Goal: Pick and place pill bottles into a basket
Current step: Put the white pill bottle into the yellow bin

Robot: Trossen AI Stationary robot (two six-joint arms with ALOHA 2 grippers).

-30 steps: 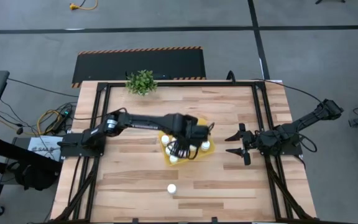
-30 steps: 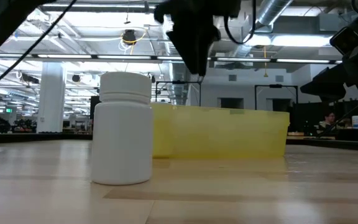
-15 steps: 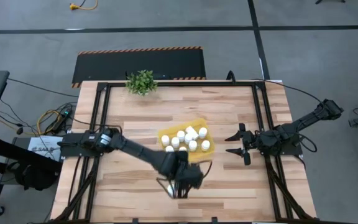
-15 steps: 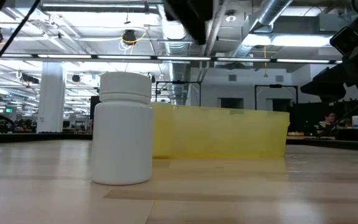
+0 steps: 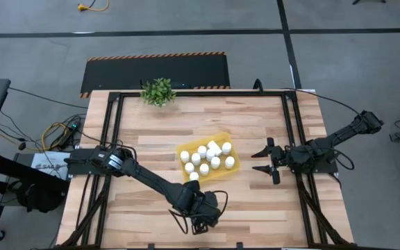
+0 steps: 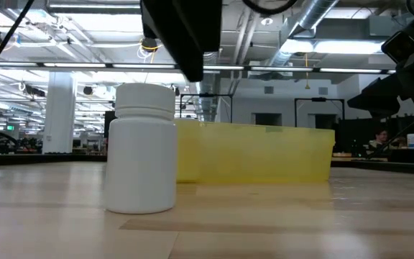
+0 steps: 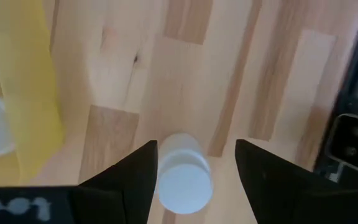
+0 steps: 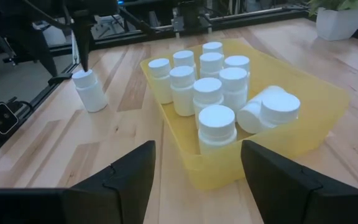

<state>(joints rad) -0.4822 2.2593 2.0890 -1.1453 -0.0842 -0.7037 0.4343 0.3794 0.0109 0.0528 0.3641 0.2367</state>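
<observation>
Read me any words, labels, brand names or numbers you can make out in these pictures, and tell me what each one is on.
No text can be read anywhere.
Pill bottles: plain white, no labels showing.
Yellow basket: no markings.
Left pincer: pale raised marks on its housing, too blurred to read.
Room signs beyond the table: too small to read.

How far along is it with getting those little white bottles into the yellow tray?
Nearly finished. The yellow basket already holds about ten pill bottles, one of them lying on its side. One last bottle stands upright on the wooden table. The left end effector hovers above it, fingers open either side, not yet gripping. The right end effector waits, open, beside the basket. Left: grasp that bottle and drop it in.
</observation>
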